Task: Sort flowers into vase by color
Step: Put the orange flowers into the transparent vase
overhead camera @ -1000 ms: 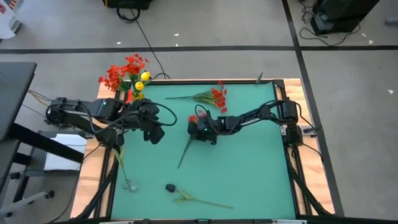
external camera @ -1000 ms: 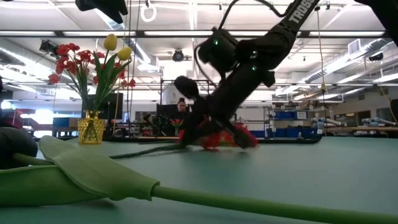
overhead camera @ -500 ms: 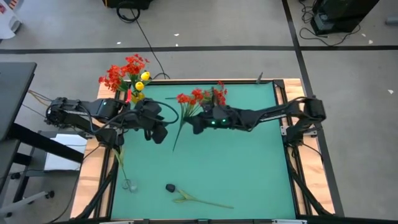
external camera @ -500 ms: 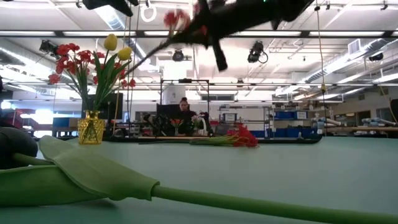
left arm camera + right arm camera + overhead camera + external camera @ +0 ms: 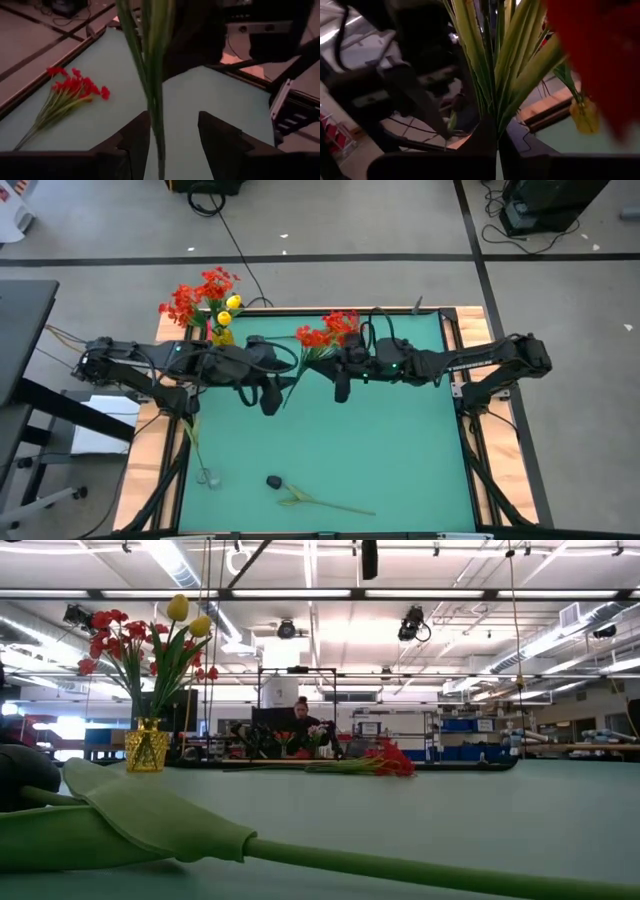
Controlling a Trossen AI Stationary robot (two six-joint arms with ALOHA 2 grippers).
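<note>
My right gripper [image 5: 337,370] is shut on a red-blossomed spray [image 5: 318,336], held in the air over the table's far middle. Its green stem [image 5: 155,95] passes between the open fingers of my left gripper [image 5: 172,142], which stands just left of it [image 5: 269,394] without plainly touching it. The yellow vase [image 5: 221,335] stands at the far left corner with red sprays and yellow tulips upright in it [image 5: 147,745]. Another red spray [image 5: 75,90] lies flat near the far edge [image 5: 380,762]. A long green-leaved stem [image 5: 325,503] lies by the near edge. My right gripper pinches the red spray's bundled green stems [image 5: 492,117] between its two shut fingers, below the leaves. The blossoms [image 5: 600,50] and leaves fan out beyond the fingertips. The spray is lifted clear of the table, its lower stem trailing toward my left gripper.
A dark head [image 5: 273,481] sits at the end of the near-edge stem, whose broad leaf [image 5: 150,820] fills the low view's foreground. A small clear object [image 5: 207,476] lies at the near left. Wooden rails [image 5: 462,330] border the green mat. A person stands far behind the table.
My right gripper has lifted the red spray off the middle of the table and carried it up, toward the far edge and my left gripper. The spray, lying flat before, now hangs in the air. My left gripper has moved right, so its fingers now flank the stem.
</note>
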